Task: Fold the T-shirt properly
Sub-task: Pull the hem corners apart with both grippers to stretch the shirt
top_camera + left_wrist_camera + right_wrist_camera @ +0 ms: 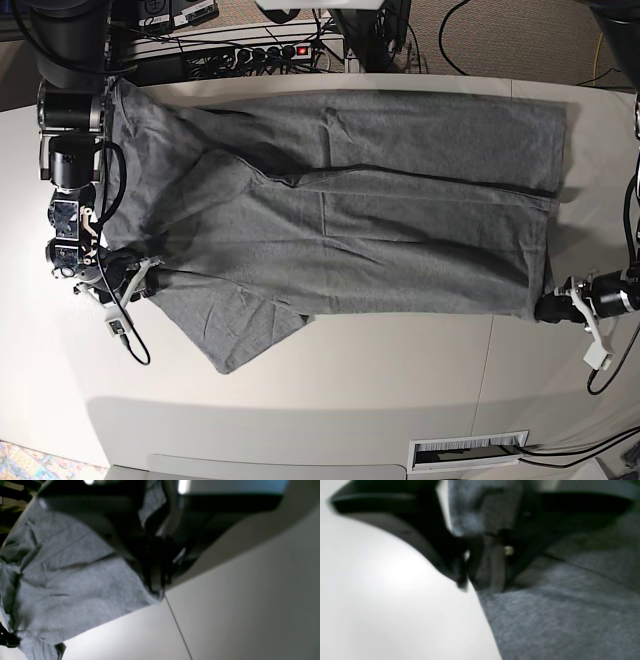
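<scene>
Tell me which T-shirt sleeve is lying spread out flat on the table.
The sleeve on the table's near side in the base view, a flat flap beside the right gripper. The far sleeve is folded in over the T-shirt.

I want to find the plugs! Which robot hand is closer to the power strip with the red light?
Right. The right gripper is at the table's left edge, below the power strip; the left gripper sits far across the T-shirt.
</scene>
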`<state>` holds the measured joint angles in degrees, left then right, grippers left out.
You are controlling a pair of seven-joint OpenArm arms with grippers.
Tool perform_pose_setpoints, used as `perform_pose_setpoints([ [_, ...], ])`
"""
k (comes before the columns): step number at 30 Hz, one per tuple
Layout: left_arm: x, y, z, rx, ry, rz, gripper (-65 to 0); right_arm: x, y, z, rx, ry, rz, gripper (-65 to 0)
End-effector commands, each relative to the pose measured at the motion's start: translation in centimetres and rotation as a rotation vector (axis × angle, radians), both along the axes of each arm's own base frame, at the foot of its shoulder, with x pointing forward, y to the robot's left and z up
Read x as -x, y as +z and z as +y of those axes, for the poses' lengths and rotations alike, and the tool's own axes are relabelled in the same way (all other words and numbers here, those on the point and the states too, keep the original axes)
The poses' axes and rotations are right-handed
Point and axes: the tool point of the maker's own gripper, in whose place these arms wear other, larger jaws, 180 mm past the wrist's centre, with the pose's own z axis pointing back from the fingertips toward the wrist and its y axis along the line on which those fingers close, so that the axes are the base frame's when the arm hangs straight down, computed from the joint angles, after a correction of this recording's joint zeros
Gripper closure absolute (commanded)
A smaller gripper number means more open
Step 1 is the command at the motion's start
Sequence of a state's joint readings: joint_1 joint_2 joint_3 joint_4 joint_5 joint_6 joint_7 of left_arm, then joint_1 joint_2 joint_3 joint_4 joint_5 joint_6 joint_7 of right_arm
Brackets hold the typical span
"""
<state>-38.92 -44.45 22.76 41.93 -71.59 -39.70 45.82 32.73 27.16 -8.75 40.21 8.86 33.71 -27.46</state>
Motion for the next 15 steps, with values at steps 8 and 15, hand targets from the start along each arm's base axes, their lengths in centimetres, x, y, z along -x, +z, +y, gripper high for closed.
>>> perform_pose_setpoints([
  [8,-1.4,2.7,0.8,0.016,0.020,-0.074,0.0,-1.5,3.9,-0.4,0.089,0.022,-0.014,0.0],
  [15,-1.4,2.7,0.8,0.015,0.020,-0.073,0.0,-2.5,8.4,1.7,0.104,0.070,-0.061,0.0],
])
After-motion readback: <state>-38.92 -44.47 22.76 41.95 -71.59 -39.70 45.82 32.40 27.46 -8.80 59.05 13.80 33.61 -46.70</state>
